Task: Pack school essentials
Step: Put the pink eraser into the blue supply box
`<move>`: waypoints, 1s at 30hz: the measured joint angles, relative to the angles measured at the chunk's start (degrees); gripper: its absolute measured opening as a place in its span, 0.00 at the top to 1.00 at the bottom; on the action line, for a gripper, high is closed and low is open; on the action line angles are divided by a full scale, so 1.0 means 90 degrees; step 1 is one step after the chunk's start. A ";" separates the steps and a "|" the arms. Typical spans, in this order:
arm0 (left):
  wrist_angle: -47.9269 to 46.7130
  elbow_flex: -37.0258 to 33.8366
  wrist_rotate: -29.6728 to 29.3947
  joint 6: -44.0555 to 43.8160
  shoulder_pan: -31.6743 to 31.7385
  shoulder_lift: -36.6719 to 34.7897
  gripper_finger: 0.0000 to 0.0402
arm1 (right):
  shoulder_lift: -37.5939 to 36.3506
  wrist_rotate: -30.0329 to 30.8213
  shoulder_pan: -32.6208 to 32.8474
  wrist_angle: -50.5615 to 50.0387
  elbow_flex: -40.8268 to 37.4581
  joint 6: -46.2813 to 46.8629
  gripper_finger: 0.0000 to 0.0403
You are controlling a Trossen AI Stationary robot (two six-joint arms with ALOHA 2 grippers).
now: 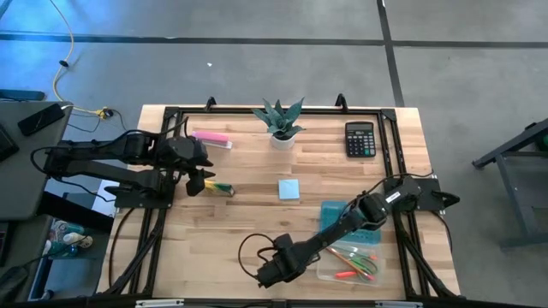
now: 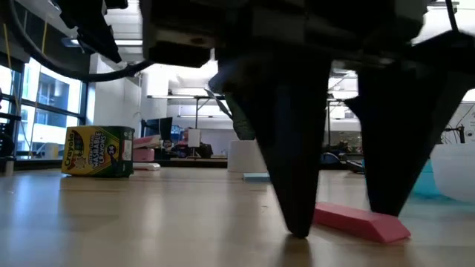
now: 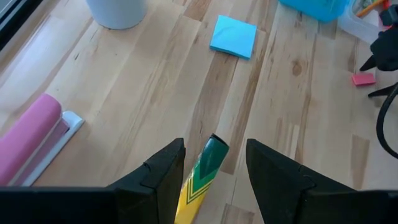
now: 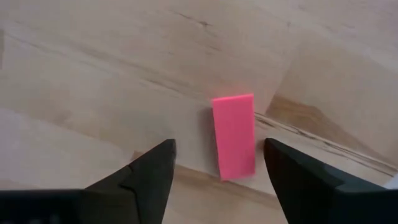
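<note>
A small pink-red eraser piece lies flat on the wood near the table's front edge. My right gripper points down over it, open, with one finger on either side and a gap showing at each. In the low view its fingertips reach almost to the tabletop beside the piece. At the left my left gripper is open, slanting down over a yellow-green crayon box that rests on the table. A light blue notepad lies flat mid-table.
A clear tray with orange pens and green scissors sits at the front right, with a blue case behind it. Along the far edge are a pink bar, a potted plant and a black calculator.
</note>
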 joint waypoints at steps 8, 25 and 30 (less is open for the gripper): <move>0.0002 0.0000 0.0000 0.0077 -0.0002 0.0000 0.60 | 0.0125 -0.0277 -0.0041 0.0119 0.0021 0.0000 0.56; 0.0002 0.0000 0.0003 0.0135 -0.0001 -0.0002 0.60 | 0.0141 -0.0439 -0.0063 0.0212 0.0006 -0.0271 0.91; 0.0002 0.0000 0.0005 0.0135 -0.0002 -0.0002 0.60 | 0.0001 -0.0258 -0.0012 0.0240 -0.0011 -0.0254 0.90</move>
